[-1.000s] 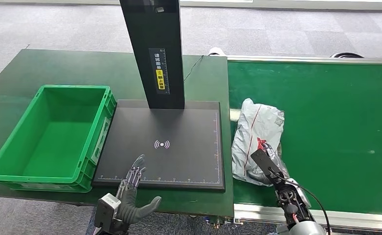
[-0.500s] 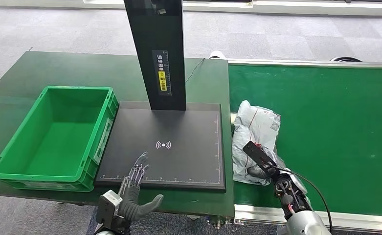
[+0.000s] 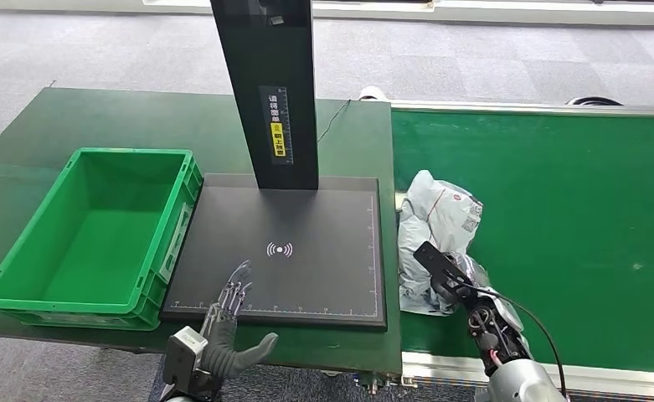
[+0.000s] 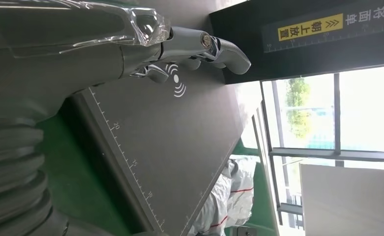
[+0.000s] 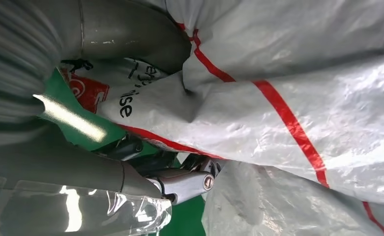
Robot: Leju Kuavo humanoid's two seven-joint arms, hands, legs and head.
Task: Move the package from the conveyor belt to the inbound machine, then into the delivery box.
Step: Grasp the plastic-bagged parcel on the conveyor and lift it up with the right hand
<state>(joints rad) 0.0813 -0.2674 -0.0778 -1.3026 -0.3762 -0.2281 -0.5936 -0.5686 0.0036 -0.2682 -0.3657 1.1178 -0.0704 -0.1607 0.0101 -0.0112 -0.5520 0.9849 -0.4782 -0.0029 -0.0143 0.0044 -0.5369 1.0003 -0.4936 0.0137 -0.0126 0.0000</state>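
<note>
Gripping the package (image 3: 435,219) right at the left end of the green conveyor belt (image 3: 574,218), the right hand (image 3: 449,280) has its fingers closed into the crinkly grey plastic, and the right wrist view shows the thumb on one side and a finger (image 5: 187,181) tucked under the bag with its red stripes. So the package is still sitting on the belt, just beside the edge of the inbound machine (image 3: 306,251), not on it. That machine is the flat black pad with the little wireless symbol and a tall black post rising from its back edge. The left hand (image 3: 231,322) hovers over the front edge of the pad with fingers spread and thumb stuck out, holding nothing. The green delivery box (image 3: 22,251) sits on the dark green table (image 3: 139,117), touching the pad's left side.
</note>
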